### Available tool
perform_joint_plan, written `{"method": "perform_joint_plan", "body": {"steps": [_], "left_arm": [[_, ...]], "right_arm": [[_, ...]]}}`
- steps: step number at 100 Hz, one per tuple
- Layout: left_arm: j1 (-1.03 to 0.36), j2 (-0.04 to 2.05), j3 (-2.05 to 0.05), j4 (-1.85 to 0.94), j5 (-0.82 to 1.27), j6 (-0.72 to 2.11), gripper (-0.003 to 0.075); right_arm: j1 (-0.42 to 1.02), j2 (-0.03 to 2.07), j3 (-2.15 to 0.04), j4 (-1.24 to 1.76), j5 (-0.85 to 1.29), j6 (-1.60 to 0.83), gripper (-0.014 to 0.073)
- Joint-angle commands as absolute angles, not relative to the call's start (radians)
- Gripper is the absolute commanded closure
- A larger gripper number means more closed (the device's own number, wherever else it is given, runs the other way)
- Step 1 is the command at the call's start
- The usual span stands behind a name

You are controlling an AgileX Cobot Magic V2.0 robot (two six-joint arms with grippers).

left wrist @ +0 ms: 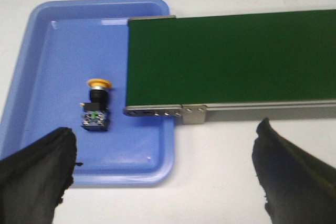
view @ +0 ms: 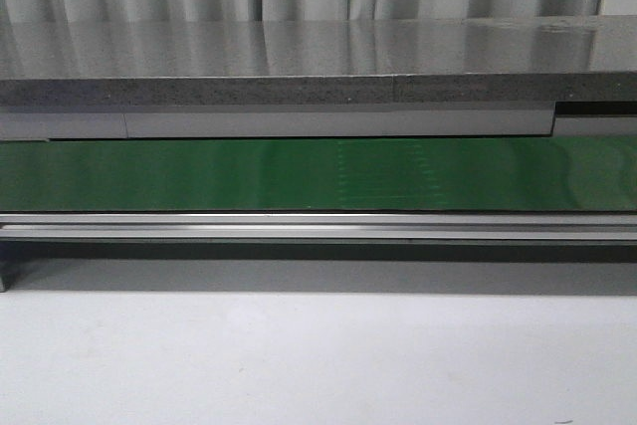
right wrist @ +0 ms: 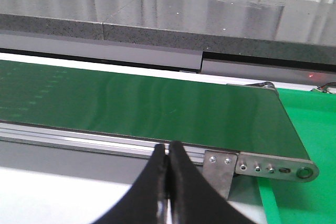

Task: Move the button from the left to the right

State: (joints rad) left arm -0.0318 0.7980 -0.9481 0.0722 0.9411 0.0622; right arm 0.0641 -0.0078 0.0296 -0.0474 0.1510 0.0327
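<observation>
Button: you have the button point(left wrist: 96, 106) lying on its side in the blue tray point(left wrist: 31, 66), yellow cap toward the tray's far rim, black body with a green mark toward the near rim. It sits clear of the tray walls, just beside the end of the belt.
Blue tray: it rests on the white table point(left wrist: 220, 182); the green conveyor belt point(left wrist: 231, 59) overhangs one side of it, at about 3 o'clock from the button in the left wrist view.
Left gripper: your left gripper point(left wrist: 165, 177) is spread wide, with one black finger point(left wrist: 37, 174) over the tray's near rim and the other over the table beside the belt's metal rail. It holds nothing; the button lies at about 11 o'clock from the gap.
Right gripper: your right gripper point(right wrist: 168, 192) is pressed closed, fingers touching, nothing between them. It points at the belt's aluminium rail point(right wrist: 79, 140).
Far end: a green tray point(right wrist: 307, 129) lies past the belt's end roller, at about 2 o'clock from the right fingertips.
Front view: you see only the belt point(view: 318, 174), its rail, a grey counter point(view: 299, 62) behind and the white table.
</observation>
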Motion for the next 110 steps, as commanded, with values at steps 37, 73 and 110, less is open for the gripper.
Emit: {"method": "perform_joint_plan", "body": {"steps": [37,73,110], "left_arm": [[0.235,1.251,-1.181,0.101,0.825,0.053,0.0074],[0.306,1.586,-1.277,0.094,0.784,0.053,0.0075],[0.306,1.733,-1.291,0.064,0.753,0.053,0.0074]], "right_arm": [[0.067,-0.023,0.03,-0.057,0.071,0.029,0.0715],[0.067,-0.023,0.03,-0.057,0.071,0.029,0.0715],[0.067,-0.023,0.03,-0.057,0.071,0.029,0.0715]]}}
